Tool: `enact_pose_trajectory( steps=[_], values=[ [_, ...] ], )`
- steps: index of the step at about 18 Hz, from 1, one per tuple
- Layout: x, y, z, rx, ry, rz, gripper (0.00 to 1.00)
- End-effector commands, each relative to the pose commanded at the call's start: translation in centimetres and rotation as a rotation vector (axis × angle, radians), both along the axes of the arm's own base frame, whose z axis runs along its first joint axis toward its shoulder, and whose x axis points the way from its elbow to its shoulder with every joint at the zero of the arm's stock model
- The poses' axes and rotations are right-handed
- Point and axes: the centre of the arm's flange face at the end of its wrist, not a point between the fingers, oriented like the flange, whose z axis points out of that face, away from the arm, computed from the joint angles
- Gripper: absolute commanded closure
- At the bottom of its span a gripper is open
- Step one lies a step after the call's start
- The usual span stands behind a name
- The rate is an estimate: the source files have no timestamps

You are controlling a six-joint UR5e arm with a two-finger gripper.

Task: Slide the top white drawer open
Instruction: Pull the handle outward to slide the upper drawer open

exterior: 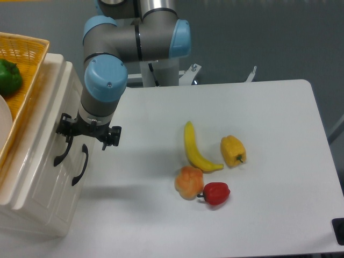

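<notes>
The cream-white cabinet stands at the left, its front facing right. The top white drawer carries a curved black handle. The lower drawer's matching handle sits just right of it. My gripper points down at the upper end of the top handle, right against the drawer front. The wrist and black gripper body hide its fingertips, so I cannot tell whether they hold the handle. The top drawer front lies about level with the lower one.
A yellow wicker basket with a green pepper rests on the cabinet. On the white table lie a banana, a yellow pepper, an orange fruit and a red pepper.
</notes>
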Motion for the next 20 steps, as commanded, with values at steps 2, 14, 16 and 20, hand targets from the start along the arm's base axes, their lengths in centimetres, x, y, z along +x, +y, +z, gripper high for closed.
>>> enact_pose_trajectory(
  steps=[2, 14, 16, 20],
  values=[
    [-0.2, -0.1, 0.1, -0.001, 0.003, 0.002, 0.0],
    [-3.7, -1.5, -0.4, -0.032, 0.037, 0.05, 0.0],
    [-4.1, -1.7, -0.4, -0.034, 0.034, 0.057, 0.0],
    [-5.1, -2.2, -0.4, -0.033, 0.035, 0.076, 0.0]
  ],
)
